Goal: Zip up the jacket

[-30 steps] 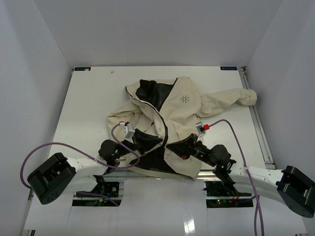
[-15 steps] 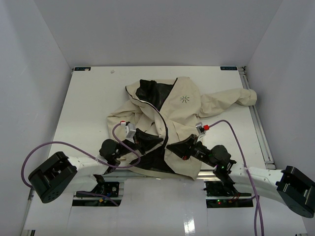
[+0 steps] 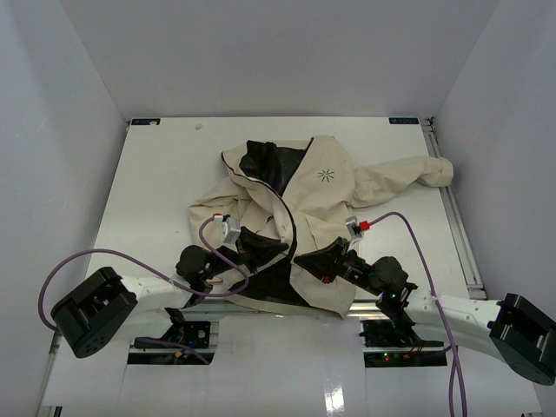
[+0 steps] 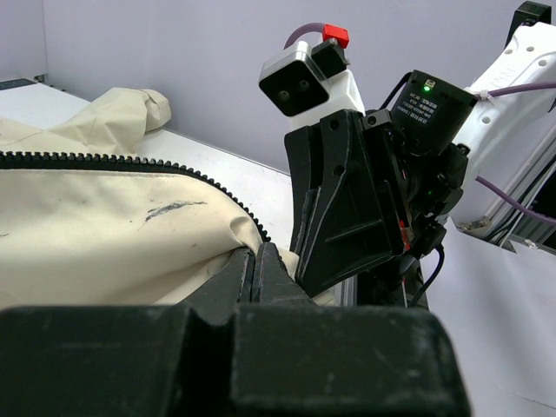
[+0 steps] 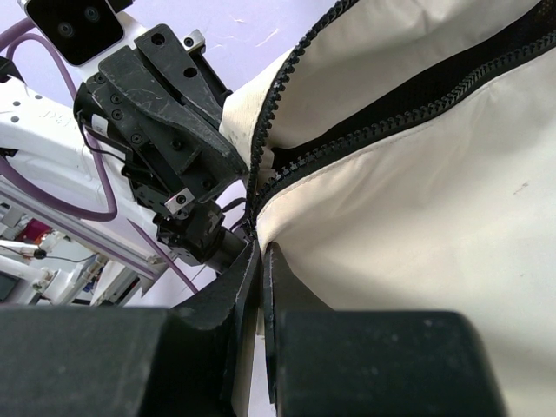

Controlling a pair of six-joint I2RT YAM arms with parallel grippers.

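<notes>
The cream jacket (image 3: 326,195) lies open on the white table (image 3: 156,191), black lining showing and a starburst logo (image 3: 327,175) on the chest. Its dark zipper (image 3: 291,221) runs down the middle, unjoined. My left gripper (image 3: 278,248) is shut on the left front panel's lower edge; in the left wrist view (image 4: 255,261) cream fabric (image 4: 104,217) sits pinched between the jaws. My right gripper (image 3: 301,259) is shut on the right panel's hem by the zipper's bottom end (image 5: 261,252), with zipper teeth (image 5: 287,95) running up from it. The two grippers face each other, close together.
One sleeve (image 3: 426,172) stretches toward the table's right side, near a metal rail (image 3: 456,217). White enclosure walls stand at the left, back and right. Purple cables (image 3: 69,269) loop off both arms at the near edge.
</notes>
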